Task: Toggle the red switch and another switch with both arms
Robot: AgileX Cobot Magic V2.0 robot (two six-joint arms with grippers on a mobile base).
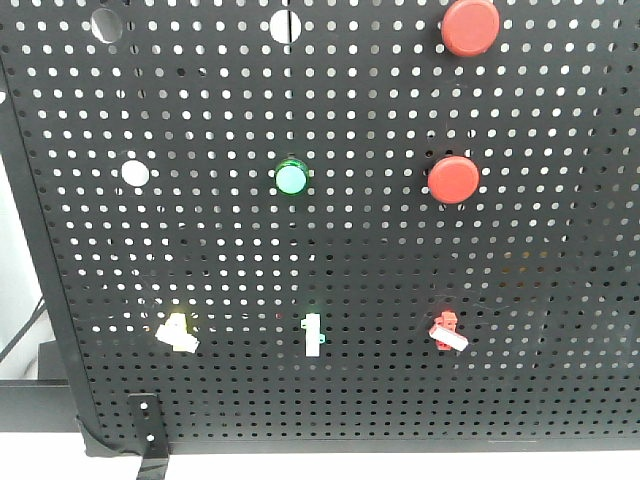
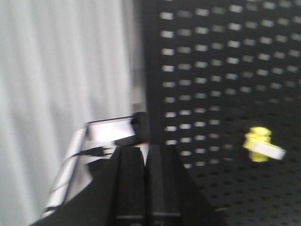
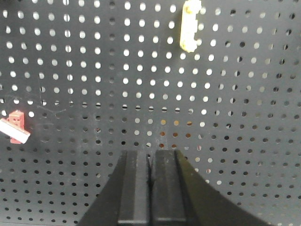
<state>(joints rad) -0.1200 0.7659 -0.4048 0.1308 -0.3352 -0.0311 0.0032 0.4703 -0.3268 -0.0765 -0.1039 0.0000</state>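
Low on the pegboard (image 1: 560, 260), the red switch (image 1: 447, 330) sits toward the right edge and the yellow switch (image 1: 175, 331) toward the left. The left gripper (image 2: 146, 188) and right gripper (image 3: 151, 188) are pinched together and empty — both clear of the switches.

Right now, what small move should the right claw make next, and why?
Probably shift the right claw sideways toward the red switch: in its wrist view the switch sits at the far left edge, well off the shut claw's line, so pushing ahead would only meet bare pegboard.
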